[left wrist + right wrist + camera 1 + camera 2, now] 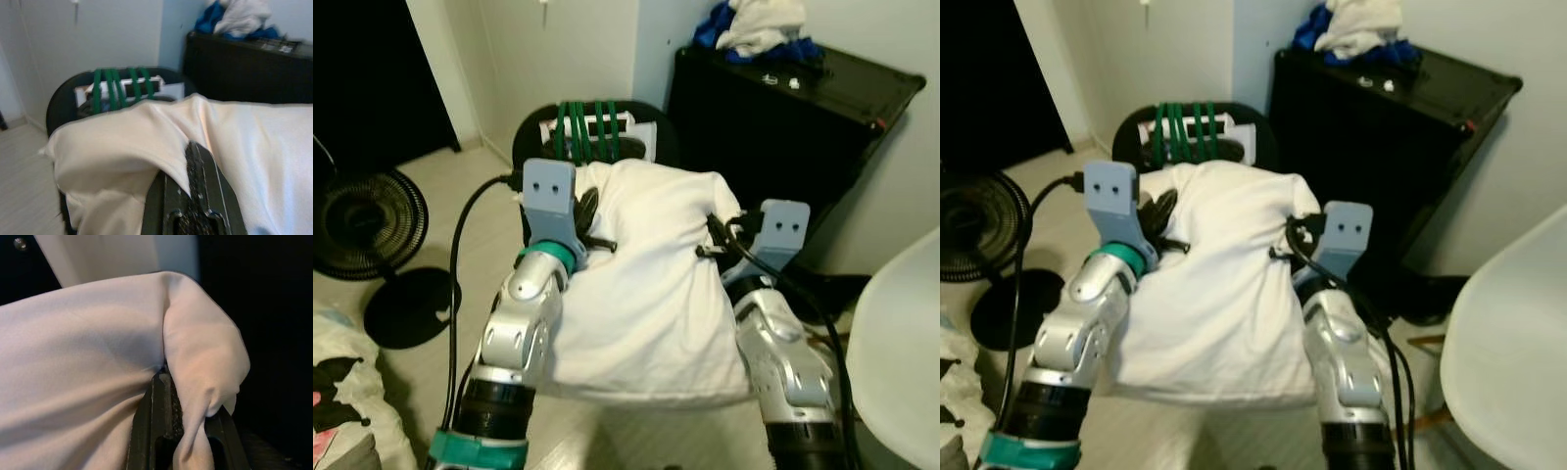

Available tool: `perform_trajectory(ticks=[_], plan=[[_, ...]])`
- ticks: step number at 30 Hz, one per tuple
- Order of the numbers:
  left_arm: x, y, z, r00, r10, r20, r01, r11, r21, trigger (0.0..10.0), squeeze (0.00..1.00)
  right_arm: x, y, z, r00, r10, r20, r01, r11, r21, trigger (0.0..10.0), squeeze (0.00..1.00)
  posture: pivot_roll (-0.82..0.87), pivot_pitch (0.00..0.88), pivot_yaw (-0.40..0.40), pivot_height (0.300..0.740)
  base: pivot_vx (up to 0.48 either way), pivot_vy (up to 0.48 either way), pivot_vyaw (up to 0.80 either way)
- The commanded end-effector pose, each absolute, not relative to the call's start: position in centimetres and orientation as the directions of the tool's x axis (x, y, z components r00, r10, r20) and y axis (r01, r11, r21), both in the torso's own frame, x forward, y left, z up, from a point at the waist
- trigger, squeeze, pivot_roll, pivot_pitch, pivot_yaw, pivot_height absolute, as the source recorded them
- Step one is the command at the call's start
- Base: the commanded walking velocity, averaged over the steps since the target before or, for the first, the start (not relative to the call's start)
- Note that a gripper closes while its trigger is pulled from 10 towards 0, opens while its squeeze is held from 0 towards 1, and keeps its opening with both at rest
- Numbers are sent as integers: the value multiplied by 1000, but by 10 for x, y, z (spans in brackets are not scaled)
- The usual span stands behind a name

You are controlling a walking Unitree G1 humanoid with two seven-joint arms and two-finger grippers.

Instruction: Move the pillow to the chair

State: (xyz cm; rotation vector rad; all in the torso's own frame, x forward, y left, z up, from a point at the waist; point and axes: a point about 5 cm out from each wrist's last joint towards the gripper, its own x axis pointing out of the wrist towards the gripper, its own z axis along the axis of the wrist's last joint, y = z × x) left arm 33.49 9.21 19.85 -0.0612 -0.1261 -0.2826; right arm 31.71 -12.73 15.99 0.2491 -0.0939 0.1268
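Left gripper [590,227] and right gripper [717,240] each clamped on a fold at opposite sides of the soft white fabric pillow [646,284], held aloft before the black round-backed chair [533,129]. Risk: thin pinches may slip, sagging pillow dropping short. Both arms extended forward, level.

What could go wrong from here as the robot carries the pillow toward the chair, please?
The left tool and right tool each pinch only a fold of the pillow near its edges, so the fabric might slip free. The pillow also hides much of the chair ahead, so placement could be misjudged, and its loose lower edge hangs unsupported.
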Motion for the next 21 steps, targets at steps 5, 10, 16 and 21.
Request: perform_trajectory(ticks=[5, 10, 16, 21], plan=[[332, 76, 209, 921, -342, 187, 355, 934, -42, 10000, 0, 316, -122, 168, 979, 139, 146, -170, 960, 224, 10000, 0, -39, 21, 51, 740, 317, 0, 0], [330, 75, 209, 920, -343, 188, 357, 933, -48, 10000, 0, 316, -123, 168, 980, 136, 143, -166, 961, 223, 10000, 0, -39, 21, 51, 740, 325, 0, 0], [331, 74, 209, 918, -345, 192, 361, 931, -53, 10000, 0, 318, -122, 169, 980, 140, 142, -169, 961, 218, 10000, 0, -45, 22, 45, 740, 326, 0, 0], [331, 74, 209, 918, -346, 191, 362, 931, -52, 10000, 0, 318, -122, 168, 980, 142, 140, -170, 961, 217, 10000, 0, -44, 24, 45, 740, 326, 0, 0]])
